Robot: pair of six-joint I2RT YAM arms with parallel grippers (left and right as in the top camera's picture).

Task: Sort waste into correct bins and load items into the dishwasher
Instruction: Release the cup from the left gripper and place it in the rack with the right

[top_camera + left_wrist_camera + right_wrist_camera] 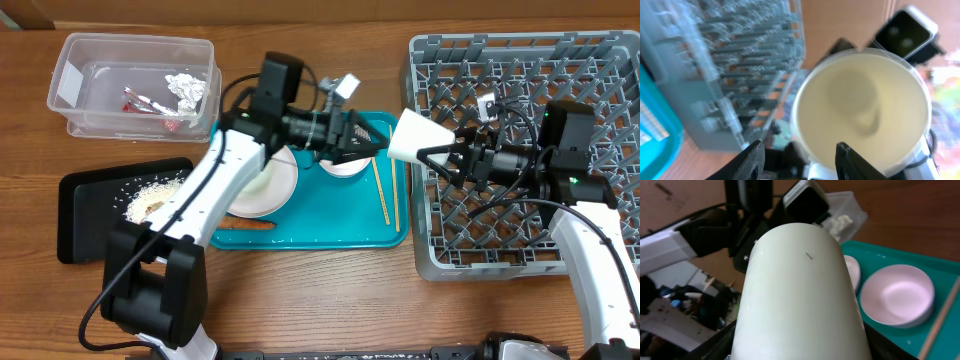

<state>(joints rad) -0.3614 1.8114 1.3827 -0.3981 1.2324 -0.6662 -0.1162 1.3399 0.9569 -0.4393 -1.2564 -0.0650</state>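
white cup (800,295) in right fingers' (445,160) grasp — hollow seen only past released left fingers (752,157)

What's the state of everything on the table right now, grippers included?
white cup, held sideways by the right gripper
right gripper, shut on the cup
left gripper, open, facing the cup's mouth
plate, lying on the teal tray
small bowl, upright on the tray, empty
chopsticks, lying on the tray
carrot, lying on the tray
clear tub, holding wrapper and foil ball
black tray, holding rice scraps
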